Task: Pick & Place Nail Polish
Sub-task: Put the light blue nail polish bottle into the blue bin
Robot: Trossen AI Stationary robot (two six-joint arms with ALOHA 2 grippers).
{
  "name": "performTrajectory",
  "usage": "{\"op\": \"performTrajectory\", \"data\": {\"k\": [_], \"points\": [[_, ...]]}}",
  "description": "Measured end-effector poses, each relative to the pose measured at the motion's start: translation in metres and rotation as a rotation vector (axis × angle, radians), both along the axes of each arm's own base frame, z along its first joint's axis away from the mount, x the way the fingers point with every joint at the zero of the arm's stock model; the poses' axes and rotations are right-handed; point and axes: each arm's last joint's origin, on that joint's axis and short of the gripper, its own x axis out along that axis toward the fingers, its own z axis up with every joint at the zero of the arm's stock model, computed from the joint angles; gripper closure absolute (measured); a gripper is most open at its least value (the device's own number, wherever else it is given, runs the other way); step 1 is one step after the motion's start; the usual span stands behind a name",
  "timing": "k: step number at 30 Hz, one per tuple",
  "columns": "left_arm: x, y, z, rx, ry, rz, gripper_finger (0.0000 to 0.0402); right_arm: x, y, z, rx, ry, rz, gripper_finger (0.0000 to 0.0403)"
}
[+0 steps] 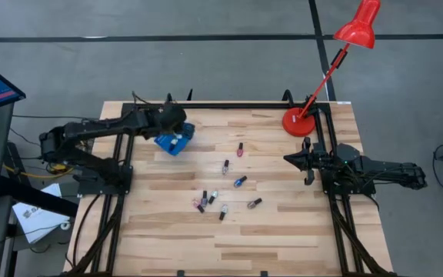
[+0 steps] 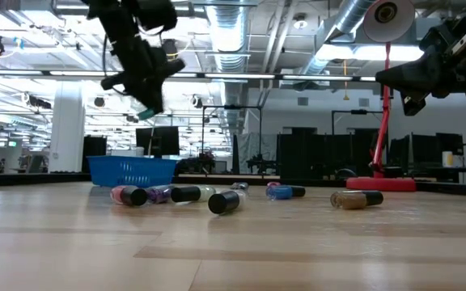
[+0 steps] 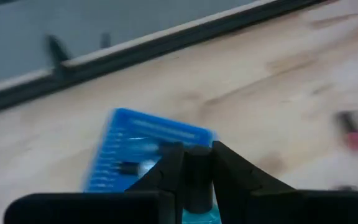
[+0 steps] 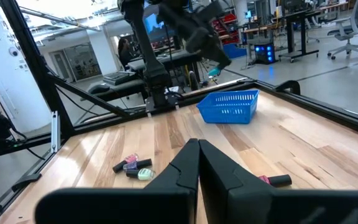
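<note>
My left gripper [image 1: 178, 128] hangs above the blue bin [image 1: 172, 144] at the table's far left, shut on a teal nail polish bottle [image 2: 146, 113] with a dark cap. The bin [image 3: 148, 146] rests on the table and shows a small bottle [image 3: 129, 167] lying inside it. Several more nail polish bottles [image 1: 239, 181] lie on their sides around the middle of the table. My right gripper [image 1: 289, 158] waits shut above the table's right side, holding nothing. My left gripper pinches the bottle by its dark cap [image 3: 197, 177] between the two fingers. The fingers slant down toward the bin from the table's left. The bottle is lifted clear, and its teal body [image 4: 213, 71] shows at the gripper's lower end, above the bin.
A red desk lamp stands on its base [image 1: 298, 121] at the far right corner, its arm reaching beyond the table. The loose bottles [image 2: 225, 200] lie scattered between the two arms. Bare wood lies along the near edge.
</note>
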Motion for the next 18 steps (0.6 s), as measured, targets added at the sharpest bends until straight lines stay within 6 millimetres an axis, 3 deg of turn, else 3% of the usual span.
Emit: {"op": "performTrajectory", "data": {"k": [7,12,18], "points": [[-0.008,0.022,-0.031,-0.051,0.154,0.007,0.0352,0.000,0.000,0.000,0.000,0.000,0.000,0.0403],[-0.021,0.025,-0.058,-0.101,0.245,0.035,0.0352,0.000,0.000,0.000,0.000,0.000,-0.001,0.0403],[-0.024,0.022,-0.070,-0.123,0.253,0.026,0.0351,0.000,0.000,0.000,0.000,0.000,0.000,0.0403]]}}
